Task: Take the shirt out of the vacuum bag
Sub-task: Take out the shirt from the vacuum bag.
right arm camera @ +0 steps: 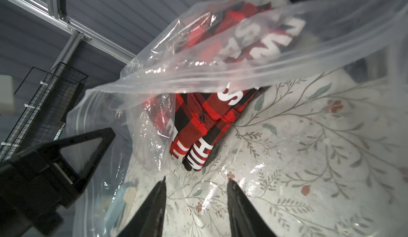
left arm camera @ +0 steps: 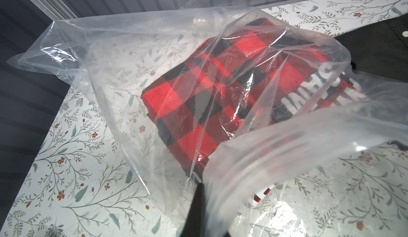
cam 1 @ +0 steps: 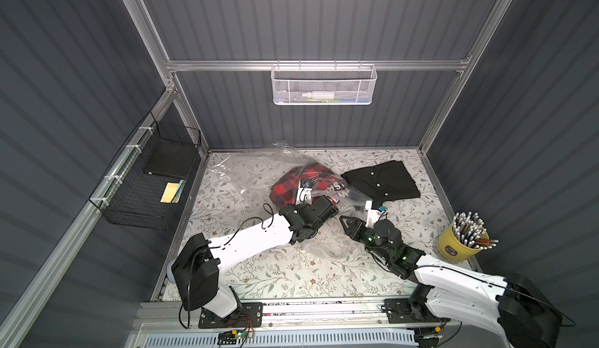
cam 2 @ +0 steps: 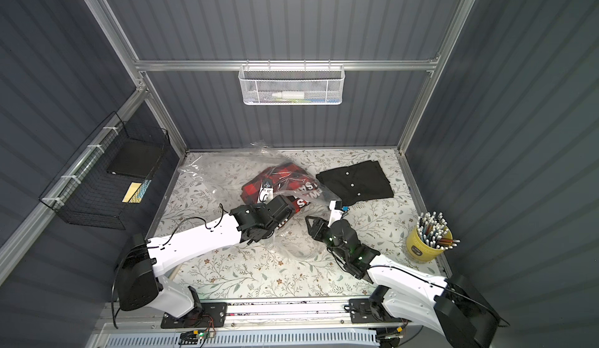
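Worktop: You have a floral-patterned surface inside a grey panelled enclosure.
Vacuum bag: The clear, crumpled vacuum bag lies at mid-worktop with its mouth turned toward the arms. The upper lip of the mouth is raised off the lower film.
Shirt: The folded red-and-black plaid shirt sits inside the vacuum bag, just behind the mouth. The right wrist view shows its near folded edge under the raised lip.
Black garment: A dark buttoned garment lies outside the vacuum bag, just beside it on the right arm's side.
Left tool: The left tool is fully closed and appears to pinch the upper lip of the vacuum bag, holding the mouth open.
Right tool: The right tool has its jaws partly apart and holds nothing. It sits at the bag mouth, over the lower film, aimed at the shirt.
Step in hand: Judged as the reach-in, with the mouth open and the shirt not yet gripped.
Next move: Advance the right tool under the raised lip. Close on the shirt's near edge only, clear of the film.
Caution: If you catch plastic with the cloth, the vacuum bag is likely to drag along.
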Robot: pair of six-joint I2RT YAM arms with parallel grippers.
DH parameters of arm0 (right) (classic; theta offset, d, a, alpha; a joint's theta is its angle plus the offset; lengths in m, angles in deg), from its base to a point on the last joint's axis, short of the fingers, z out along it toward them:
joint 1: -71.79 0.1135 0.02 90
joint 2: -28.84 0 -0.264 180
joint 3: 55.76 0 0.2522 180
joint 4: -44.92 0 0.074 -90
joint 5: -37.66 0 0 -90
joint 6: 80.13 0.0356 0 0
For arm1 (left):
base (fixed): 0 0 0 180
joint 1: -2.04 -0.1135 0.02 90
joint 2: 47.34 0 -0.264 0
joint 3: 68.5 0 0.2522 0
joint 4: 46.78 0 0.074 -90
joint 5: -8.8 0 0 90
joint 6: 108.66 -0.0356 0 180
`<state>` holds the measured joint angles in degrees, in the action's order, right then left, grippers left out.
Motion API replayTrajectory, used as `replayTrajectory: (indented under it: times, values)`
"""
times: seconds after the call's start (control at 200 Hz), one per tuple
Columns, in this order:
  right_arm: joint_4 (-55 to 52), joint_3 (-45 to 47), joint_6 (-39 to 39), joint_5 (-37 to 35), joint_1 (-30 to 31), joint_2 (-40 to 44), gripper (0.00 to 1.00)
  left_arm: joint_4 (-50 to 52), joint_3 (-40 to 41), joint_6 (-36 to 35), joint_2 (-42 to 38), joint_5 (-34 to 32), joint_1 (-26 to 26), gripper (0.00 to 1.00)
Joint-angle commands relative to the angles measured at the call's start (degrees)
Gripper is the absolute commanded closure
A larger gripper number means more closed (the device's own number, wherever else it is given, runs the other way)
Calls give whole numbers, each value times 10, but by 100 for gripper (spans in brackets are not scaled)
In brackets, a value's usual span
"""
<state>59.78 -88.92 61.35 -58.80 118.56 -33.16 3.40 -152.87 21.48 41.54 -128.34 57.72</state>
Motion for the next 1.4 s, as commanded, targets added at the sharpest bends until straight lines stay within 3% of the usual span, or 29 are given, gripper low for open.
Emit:
replayTrajectory:
  times: [0.0,0.29,0.5,0.905,1.396]
  values:
    - [86,-15,22,0,6,-50,52,-7,-16,-7,-23,3,-3,100]
    - [172,-79,47,15,6,-222,52,-13,-16,-10,-21,12,-1,100]
    - [209,-129,44,14,3,-300,52,-13,-36,-10,-21,11,1,100]
    - [258,-127,85,27,-4,-378,52,-11,-28,-4,-34,11,2,100]
    - [273,-171,74,27,-32,-433,52,-12,7,6,-41,10,2,100]
